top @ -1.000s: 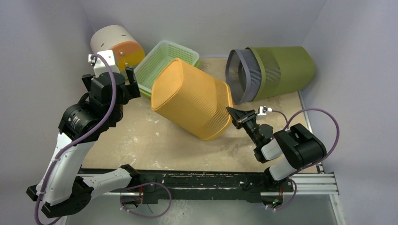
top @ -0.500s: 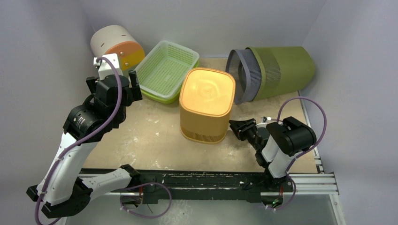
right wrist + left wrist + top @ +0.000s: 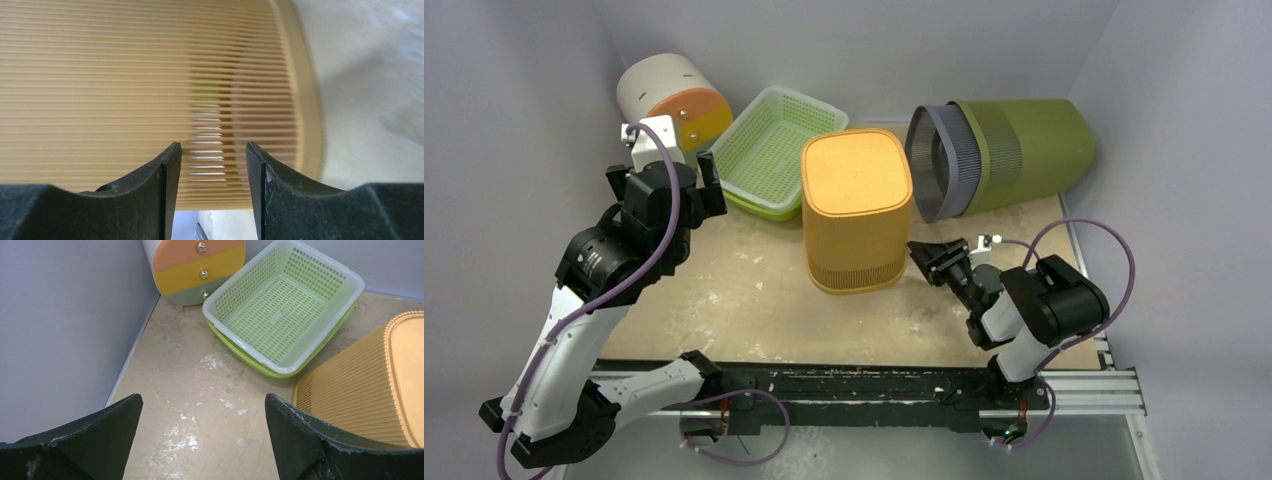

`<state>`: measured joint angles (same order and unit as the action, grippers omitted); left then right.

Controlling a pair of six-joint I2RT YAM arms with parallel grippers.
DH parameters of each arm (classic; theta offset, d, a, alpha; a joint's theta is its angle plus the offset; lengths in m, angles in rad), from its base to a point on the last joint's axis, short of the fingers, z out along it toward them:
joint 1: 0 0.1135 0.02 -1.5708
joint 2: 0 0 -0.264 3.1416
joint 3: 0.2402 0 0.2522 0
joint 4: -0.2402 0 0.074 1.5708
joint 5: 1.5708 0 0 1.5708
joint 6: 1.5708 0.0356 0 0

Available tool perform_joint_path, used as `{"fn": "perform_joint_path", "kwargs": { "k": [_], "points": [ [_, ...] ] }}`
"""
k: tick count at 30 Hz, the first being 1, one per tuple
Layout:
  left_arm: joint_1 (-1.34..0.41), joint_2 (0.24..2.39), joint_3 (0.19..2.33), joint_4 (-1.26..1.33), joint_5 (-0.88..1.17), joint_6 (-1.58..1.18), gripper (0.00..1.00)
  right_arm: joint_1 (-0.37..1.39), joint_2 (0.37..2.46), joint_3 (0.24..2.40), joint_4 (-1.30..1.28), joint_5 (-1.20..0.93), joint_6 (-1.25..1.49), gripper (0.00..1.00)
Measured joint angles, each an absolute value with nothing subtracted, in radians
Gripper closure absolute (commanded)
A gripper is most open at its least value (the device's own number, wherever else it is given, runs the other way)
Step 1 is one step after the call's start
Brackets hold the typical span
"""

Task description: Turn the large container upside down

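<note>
The large container [image 3: 856, 200] is an orange ribbed bin standing in the middle of the table, its closed flat face on top and its slotted rim end down. Its ribbed side also fills the right wrist view [image 3: 150, 75] and shows at the right edge of the left wrist view [image 3: 370, 385]. My right gripper [image 3: 927, 260] is low beside its right wall, open, with only a gap between the fingers [image 3: 210, 150] and the bin just ahead of them. To the bin's left, my left gripper [image 3: 662, 175] hangs wide open over bare table [image 3: 202, 405].
A light green mesh basket [image 3: 779, 145] [image 3: 282, 305] lies behind and left of the bin, close to it. An olive bin [image 3: 1024, 150] with a grey slatted insert [image 3: 939, 160] lies on its side at the back right. A white drum with coloured drawers [image 3: 669, 95] sits back left. Walls enclose the table.
The orange bin was tilted with my right gripper shut on its rim. It now stands with its closed face up, and the right gripper has opened and let go. The left arm barely moved.
</note>
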<state>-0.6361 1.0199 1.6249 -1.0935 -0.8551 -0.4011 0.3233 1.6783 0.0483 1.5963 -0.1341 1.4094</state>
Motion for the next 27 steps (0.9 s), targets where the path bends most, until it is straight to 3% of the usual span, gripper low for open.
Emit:
{"fn": "perform_joint_path", "kwargs": {
  "k": [7, 14, 19, 27],
  "points": [
    [-0.636, 1.031, 1.651, -1.093, -0.841, -0.402, 0.11, 0.323, 1.427, 0.228, 1.535, -0.176, 1.349, 0.43],
    [-0.636, 1.029, 1.655, -1.093, -0.837, -0.408, 0.11, 0.323, 1.076, 0.579, 1.032, -0.114, 1.05, 0.33],
    [-0.636, 1.029, 1.655, -1.093, -0.829, -0.408, 0.11, 0.323, 1.054, 0.751, 0.717, -0.042, 0.858, 0.14],
    [-0.636, 1.039, 1.655, -1.093, -0.828, -0.408, 0.11, 0.404, 1.132, 0.781, 0.286, 0.115, 0.67, 0.1]
  ]
}}
